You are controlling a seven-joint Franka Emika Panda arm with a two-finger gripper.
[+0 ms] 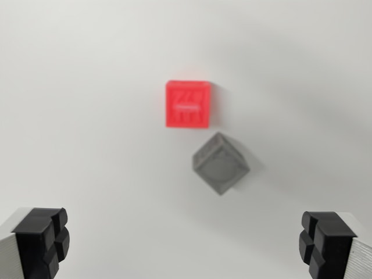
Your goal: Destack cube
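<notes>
A red cube (187, 104) with a raised pattern on its top lies on the white surface, a little above the middle of the wrist view. Just below and to its right sits a grey cube (221, 163), turned about 45 degrees, its upper corner close to the red cube's lower edge. Both rest flat on the surface, side by side. My gripper (186, 247) hangs high above them and stands open, with nothing between its black fingertips (45, 241), which show at the bottom corners of the view.
The white tabletop (87, 145) fills the whole view around the cubes. Soft shadows fall to the right of each cube.
</notes>
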